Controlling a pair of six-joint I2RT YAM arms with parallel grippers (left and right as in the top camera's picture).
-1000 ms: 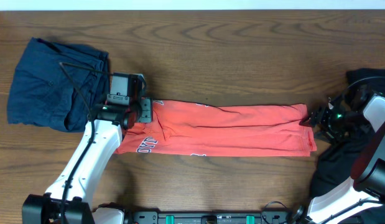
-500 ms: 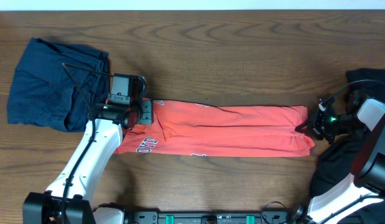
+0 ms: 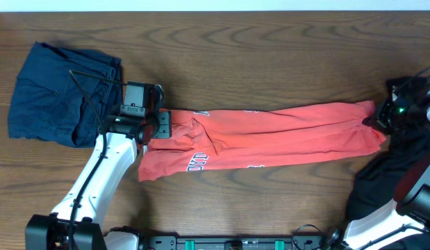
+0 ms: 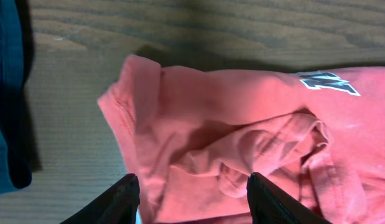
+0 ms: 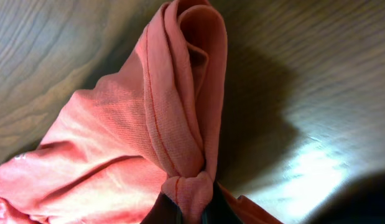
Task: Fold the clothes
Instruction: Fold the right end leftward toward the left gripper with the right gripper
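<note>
On the brown wooden table [image 3: 270, 55], overhead view: a coral-red knit garment [image 3: 284, 135], folded lengthwise into a long strip, lies across the middle. Its long axis runs roughly from 9 o'clock to 3 o'clock, with the 3 o'clock end sitting slightly higher in frame. The left gripper [image 3: 159, 126] stands at the 9 o'clock end and the right gripper [image 3: 378, 119] at the 3 o'clock end, so the strip extends toward 3 o'clock from the left gripper and toward 9 o'clock from the right. A folded navy-blue cloth bundle [image 3: 55, 97] rests at 10 o'clock, just beside the left arm. A black fabric heap [image 3: 392, 184] lies at 4 o'clock.

Left wrist view: the left gripper [image 4: 195, 196] has its dark fingers [image 4: 120, 199] spread wide. The rumpled hemmed end of the coral-red knit garment [image 4: 242, 124] lies between and ahead of them, unclamped.

Right wrist view: the right gripper [image 5: 189, 208] is pinched tight on a gathered, rolled edge of the coral-red knit garment [image 5: 148, 124], which rises toward 12 o'clock and fans out toward 8 o'clock.

Judgement: only the right arm holds cloth. An end-to-end fold would therefore have it carry its end along the long axis toward 9 o'clock, while the left end needs pinning.
</note>
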